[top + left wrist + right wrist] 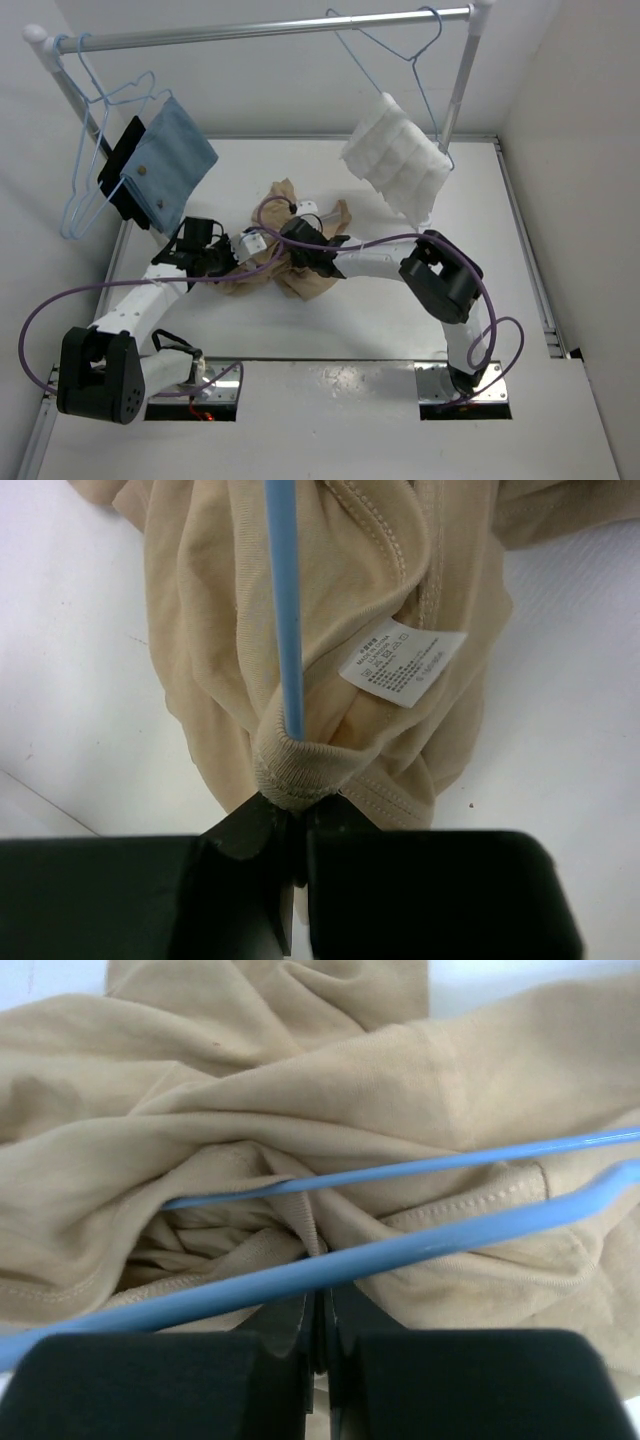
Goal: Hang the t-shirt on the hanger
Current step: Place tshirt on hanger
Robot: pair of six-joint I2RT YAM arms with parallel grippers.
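Note:
The tan t-shirt [318, 272] lies crumpled in the middle of the table. My left gripper [238, 262] is at its left edge. In the left wrist view it [297, 805] is shut on the shirt's ribbed collar [300, 762], and a wire of the pale-blue hanger [284, 610] runs into the collar opening. My right gripper [303, 250] is on top of the shirt. In the right wrist view it [320, 1300] is shut on the collar's edge, behind a wire of the hanger [400, 1248], which lies across the shirt [250, 1070]; a second wire [420, 1167] goes under the collar.
A clothes rail [270, 30] spans the back. On it hang empty blue hangers and a light-blue cloth [170, 160] at the left, and a white ribbed cloth [397, 155] on a hanger at the right. Purple cables [60, 300] loop by the arms.

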